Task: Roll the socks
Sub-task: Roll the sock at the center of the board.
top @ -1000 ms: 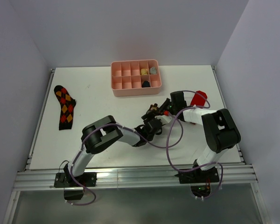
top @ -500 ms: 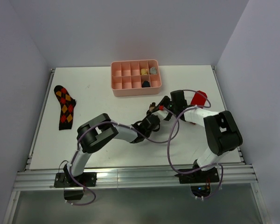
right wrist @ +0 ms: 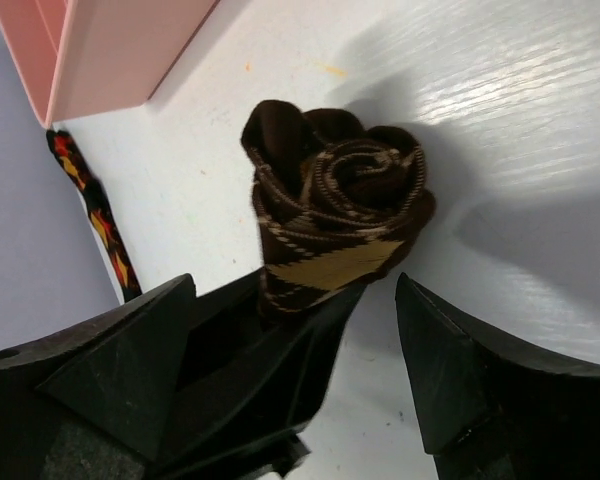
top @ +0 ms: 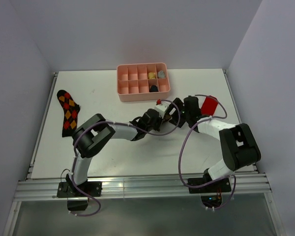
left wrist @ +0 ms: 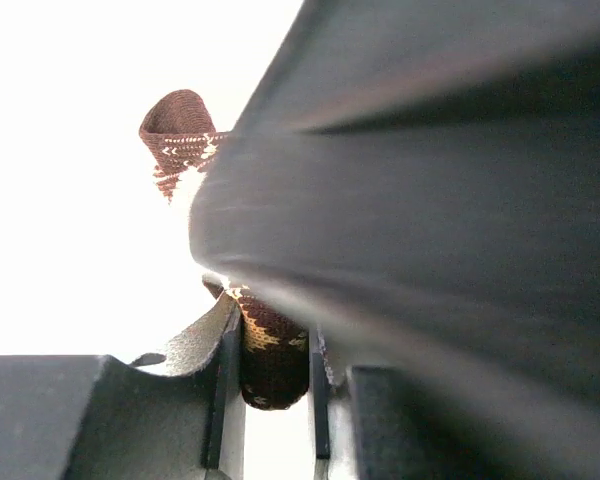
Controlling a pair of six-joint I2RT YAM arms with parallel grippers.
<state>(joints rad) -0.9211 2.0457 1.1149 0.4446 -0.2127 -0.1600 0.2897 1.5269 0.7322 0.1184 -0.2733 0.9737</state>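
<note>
Looking through the right wrist camera, the tan-diamond sock shows as a tight spiral roll, dark brown-black with one tan diamond on its side and a loose flap at its top. It sits near the middle of the desk, just in front of the pink tray; whether it touches the desk cannot be told. The right gripper stands wide, its fingers on either side of the roll and apart from it. The left wrist camera also shows the pinch: the left gripper is narrowed on the lower end of the roll, though a big blurred dark shape blocks most of that view. From overhead the roll is almost lost among the two meeting arms. That view alone shows the red sock, partly hidden behind the right arm, and the whole red-orange diamond sock lying flat at the desk's left edge.
</note>
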